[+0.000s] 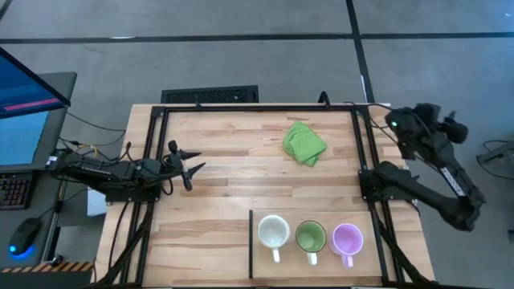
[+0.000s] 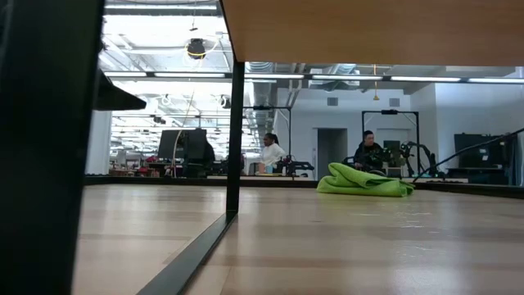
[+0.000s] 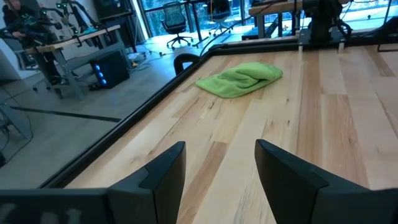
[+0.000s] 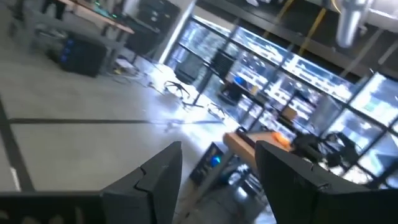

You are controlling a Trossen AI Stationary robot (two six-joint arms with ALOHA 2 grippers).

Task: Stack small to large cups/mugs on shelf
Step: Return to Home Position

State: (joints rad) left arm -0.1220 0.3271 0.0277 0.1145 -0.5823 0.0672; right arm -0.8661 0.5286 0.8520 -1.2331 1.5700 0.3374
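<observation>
Three mugs upright, side by side on the shelf (image 1: 293, 269), right of the black strip (image 1: 251, 241): white mug (image 1: 273, 233), green mug (image 1: 311, 237), purple mug (image 1: 347, 238). Green cloth (image 1: 303, 143) crumpled on the far part of the surface (image 1: 225, 128). Left gripper (image 1: 194, 160) over the surface's left side, fingers spread, empty. Right gripper (image 4: 217, 180) off the right edge, fingers spread, empty.

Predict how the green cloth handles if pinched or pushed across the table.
Probably floppy: the green cloth lies crumpled in soft folds, so a pinch would likely lift one layer while the rest drapes. Pushed, it would likely bunch or slide on the smooth wood table, not roll.
</observation>
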